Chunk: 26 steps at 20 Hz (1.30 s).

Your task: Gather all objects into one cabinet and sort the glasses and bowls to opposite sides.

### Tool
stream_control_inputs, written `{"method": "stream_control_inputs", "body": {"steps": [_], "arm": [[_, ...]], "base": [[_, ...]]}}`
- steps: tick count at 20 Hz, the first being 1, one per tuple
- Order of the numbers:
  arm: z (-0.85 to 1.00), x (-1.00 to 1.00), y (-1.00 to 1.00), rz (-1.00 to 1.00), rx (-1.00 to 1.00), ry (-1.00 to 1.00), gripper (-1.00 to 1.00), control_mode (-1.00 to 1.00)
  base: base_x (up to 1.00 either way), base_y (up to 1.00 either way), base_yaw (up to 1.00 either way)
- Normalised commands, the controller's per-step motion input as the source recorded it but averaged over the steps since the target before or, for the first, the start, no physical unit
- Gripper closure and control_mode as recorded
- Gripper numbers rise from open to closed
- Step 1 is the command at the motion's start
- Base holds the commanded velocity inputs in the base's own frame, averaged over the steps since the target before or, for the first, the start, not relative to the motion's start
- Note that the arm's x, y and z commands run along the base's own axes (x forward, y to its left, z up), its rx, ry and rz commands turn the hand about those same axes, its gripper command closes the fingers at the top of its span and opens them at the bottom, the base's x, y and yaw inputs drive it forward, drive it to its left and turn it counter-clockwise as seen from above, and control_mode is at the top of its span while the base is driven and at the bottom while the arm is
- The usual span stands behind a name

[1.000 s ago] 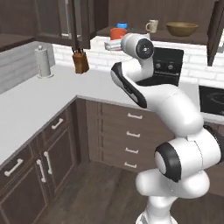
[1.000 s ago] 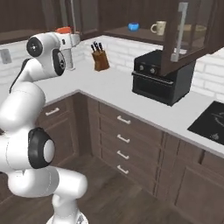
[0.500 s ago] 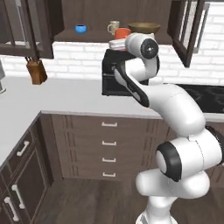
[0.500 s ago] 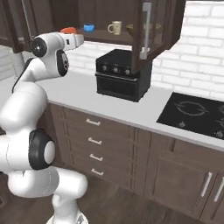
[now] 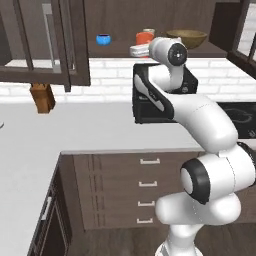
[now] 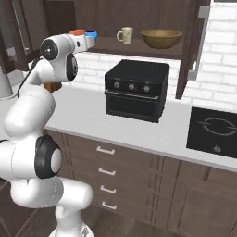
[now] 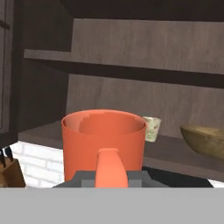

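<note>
We read the plain bright orange handled mug [image 7: 103,141] as rigid, light, likely slick; jaws closed on its handle, short of the wooden cabinet shelf [image 7: 166,144].

Blue bowl [image 5: 103,39] and wooden bowl [image 5: 186,39] sit on the cabinet shelf [image 5: 220,49], well apart.

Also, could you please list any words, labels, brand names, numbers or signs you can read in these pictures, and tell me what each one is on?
No readable text anywhere.
Countertop oven: three knobs, no legible markings.
Cooktop: a circular ring mark and a small control mark, no letters or numbers.
Cream patterned mug: faint greenish pattern, too blurred to read as text.
Orange mug in the claw, blue bowl and wooden bowl: plain.
</note>
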Motion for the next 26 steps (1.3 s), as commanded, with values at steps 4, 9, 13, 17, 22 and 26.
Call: {"method": "stream_control_inputs", "body": {"steps": [4,9,13,17,22,26], "arm": [[0.0,0.0,0.0,0.0,0.0,0.0,1.0,1.0],[0.0,0.0,0.0,0.0,0.0,0.0,1.0,1.0],[0.0,0.0,0.0,0.0,0.0,0.0,1.0,1.0],[0.0,0.0,0.0,0.0,0.0,0.0,1.0,1.0],[0.0,0.0,0.0,0.0,0.0,0.0,1.0,1.0],[0.0,0.0,0.0,0.0,0.0,0.0,1.0,1.0]], "base": [[0.18,0.0,0.0],[1.0,-0.15,0.0],[1.0,-0.04,0.0],[0.17,0.0,-0.02],[0.88,0.2,-0.13],[0.08,0.04,-0.03]]}}
